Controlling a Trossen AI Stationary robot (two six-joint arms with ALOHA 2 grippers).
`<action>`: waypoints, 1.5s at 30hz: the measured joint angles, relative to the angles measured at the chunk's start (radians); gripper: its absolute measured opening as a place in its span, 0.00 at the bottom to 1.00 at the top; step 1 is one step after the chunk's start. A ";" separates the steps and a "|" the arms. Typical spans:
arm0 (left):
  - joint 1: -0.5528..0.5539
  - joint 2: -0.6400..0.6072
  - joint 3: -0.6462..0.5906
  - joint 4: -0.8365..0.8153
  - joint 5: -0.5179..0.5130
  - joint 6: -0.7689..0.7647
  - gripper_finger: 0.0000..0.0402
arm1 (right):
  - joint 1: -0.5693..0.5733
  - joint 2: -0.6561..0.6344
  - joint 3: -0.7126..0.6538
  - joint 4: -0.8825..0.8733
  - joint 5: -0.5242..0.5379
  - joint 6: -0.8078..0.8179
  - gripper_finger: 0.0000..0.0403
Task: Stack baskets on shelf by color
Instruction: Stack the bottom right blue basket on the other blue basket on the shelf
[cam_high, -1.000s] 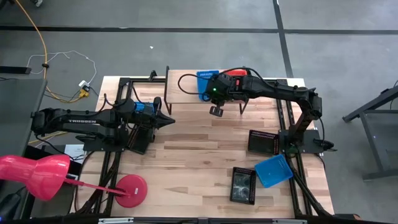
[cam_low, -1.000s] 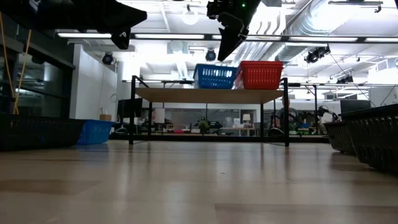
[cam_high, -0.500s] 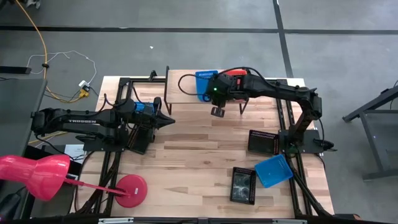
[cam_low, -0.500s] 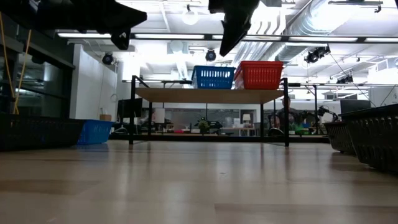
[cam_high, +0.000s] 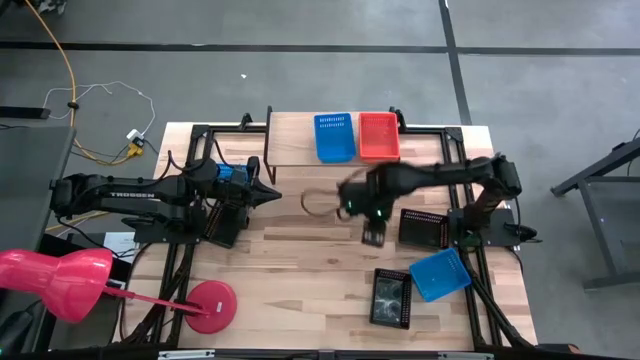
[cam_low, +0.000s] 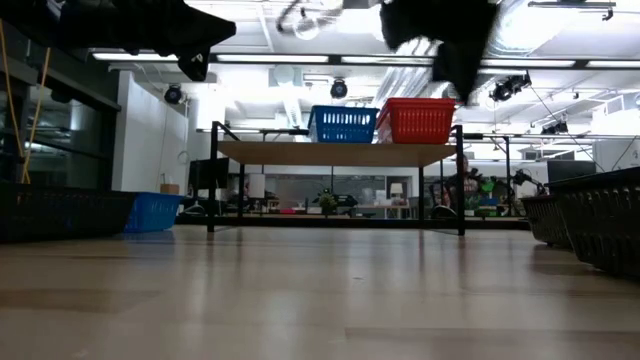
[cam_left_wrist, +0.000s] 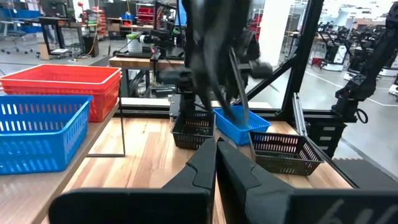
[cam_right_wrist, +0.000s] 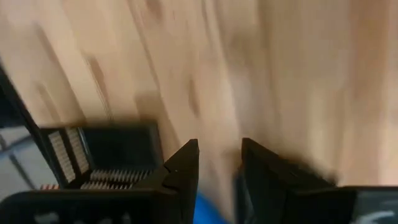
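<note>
On the shelf (cam_high: 300, 150) at the desk's (cam_high: 300, 260) far edge, a blue basket (cam_high: 335, 137) and a red basket (cam_high: 379, 135) sit side by side, touching; the shelf's remaining end is bare. That looks like two colour piles begun, with none for black yet. Three baskets wait near the desk's right edge: a black one (cam_high: 422, 228), a second blue one (cam_high: 440, 274) closer to the near edge, and another black one (cam_high: 391, 298) just beside it. So most of the sorting appears undone.

Right gripper (cam_high: 372, 236) hovers over the middle of the desk, just beside the first black basket, its jaws apart and holding nothing, as its wrist view shows. Left gripper (cam_high: 268, 193) waits near the left edge with its jaws together and empty. A pink lamp base (cam_high: 210, 305) stands by the near left corner.
</note>
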 joint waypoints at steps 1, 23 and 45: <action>0.000 0.000 0.000 0.000 0.000 0.000 0.00 | 0.025 0.000 -0.031 -0.009 -0.004 0.041 0.27; 0.000 0.000 0.000 -0.010 0.000 0.019 0.00 | 0.641 -0.003 -0.235 0.041 0.029 1.051 0.27; 0.000 0.000 0.000 -0.002 0.002 0.002 0.00 | 0.774 -0.007 -0.373 0.181 0.156 1.459 0.27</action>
